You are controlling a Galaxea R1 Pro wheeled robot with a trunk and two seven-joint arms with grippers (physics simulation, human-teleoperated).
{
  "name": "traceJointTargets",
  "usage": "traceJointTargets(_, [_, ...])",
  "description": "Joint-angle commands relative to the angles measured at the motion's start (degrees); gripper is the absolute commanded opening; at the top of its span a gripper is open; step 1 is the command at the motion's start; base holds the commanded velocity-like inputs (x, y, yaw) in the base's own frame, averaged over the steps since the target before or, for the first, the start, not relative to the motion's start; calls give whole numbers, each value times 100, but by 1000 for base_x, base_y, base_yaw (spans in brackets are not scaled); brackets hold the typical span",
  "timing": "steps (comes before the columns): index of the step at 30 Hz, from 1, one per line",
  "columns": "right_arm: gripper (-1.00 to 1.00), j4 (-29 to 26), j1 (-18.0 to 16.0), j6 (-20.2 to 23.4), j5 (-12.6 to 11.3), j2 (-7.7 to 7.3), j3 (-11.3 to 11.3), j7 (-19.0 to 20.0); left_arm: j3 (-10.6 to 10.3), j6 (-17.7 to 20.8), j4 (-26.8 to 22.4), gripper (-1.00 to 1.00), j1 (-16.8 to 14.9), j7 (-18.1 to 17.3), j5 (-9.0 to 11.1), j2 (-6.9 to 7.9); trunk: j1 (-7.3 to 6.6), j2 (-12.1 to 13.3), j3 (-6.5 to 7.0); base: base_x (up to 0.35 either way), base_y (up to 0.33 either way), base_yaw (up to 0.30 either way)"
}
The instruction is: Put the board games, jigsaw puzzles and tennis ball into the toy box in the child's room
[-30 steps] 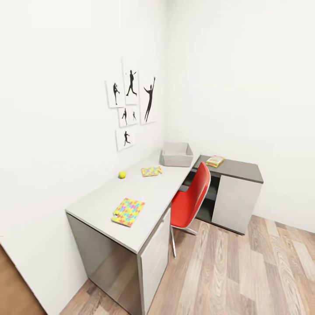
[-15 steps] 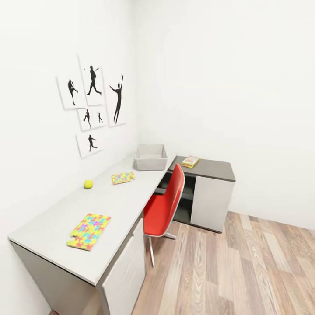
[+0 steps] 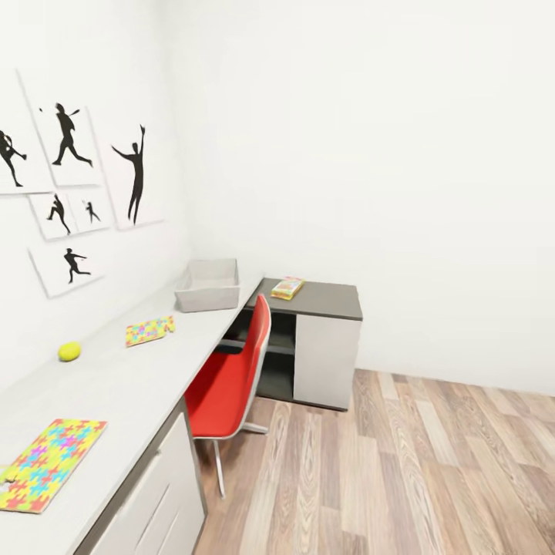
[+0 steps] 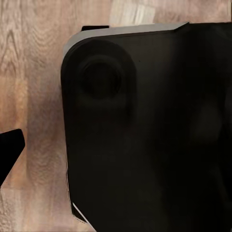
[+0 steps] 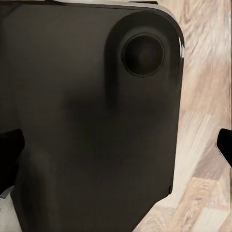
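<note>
In the head view the table [image 3: 123,385] runs along the left wall. On its pale top lie one jigsaw puzzle [image 3: 42,462] at the near end, the tennis ball [image 3: 69,351] by the wall, and a second jigsaw puzzle [image 3: 150,331] farther on. The grey toy box [image 3: 208,284] stands at the far end near the corner and looks empty. One board game [image 3: 287,287] lies on the dark-topped side unit beyond it. The bed is out of view. My left gripper [image 4: 116,154] and right gripper [image 5: 116,150] hang over the wood floor, fingers spread wide, nothing between them.
A red chair [image 3: 231,378] is pushed up to the table's front, between me and the toy box. White drawer fronts [image 3: 154,501] face the wood floor [image 3: 401,478], which stretches out to the right. Black silhouette pictures [image 3: 69,169] hang on the left wall.
The whole head view has shifted: the camera has come closer to the table and turned right. The toys and the toy box have kept their places on the table.
</note>
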Motion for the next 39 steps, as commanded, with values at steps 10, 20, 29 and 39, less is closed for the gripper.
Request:
traceJointTargets(10, [100, 0, -1, -11, -5, 2, -3, 0, -3, -58, -4, 100, -1, -2, -4, 15, 2, -2, -5, 209, -274, -287])
traceJointTargets(20, [100, 0, -1, -12, -5, 8, -3, 0, -3, -270, 0, 100, -1, -2, -6, 16, 2, -2, -26, 278, -108, -287])
traceJointTargets(29, [100, 0, -1, -23, -5, 10, -11, 0, -2, -283, -3, 100, -1, -2, -6, 11, 2, -2, -51, 304, -7, -286])
traceJointTargets(39, [100, 0, -1, -34, -5, 11, -11, 0, -2, -290, -3, 100, -1, -2, -6, 8, 2, -2, -79, 309, 0, -282])
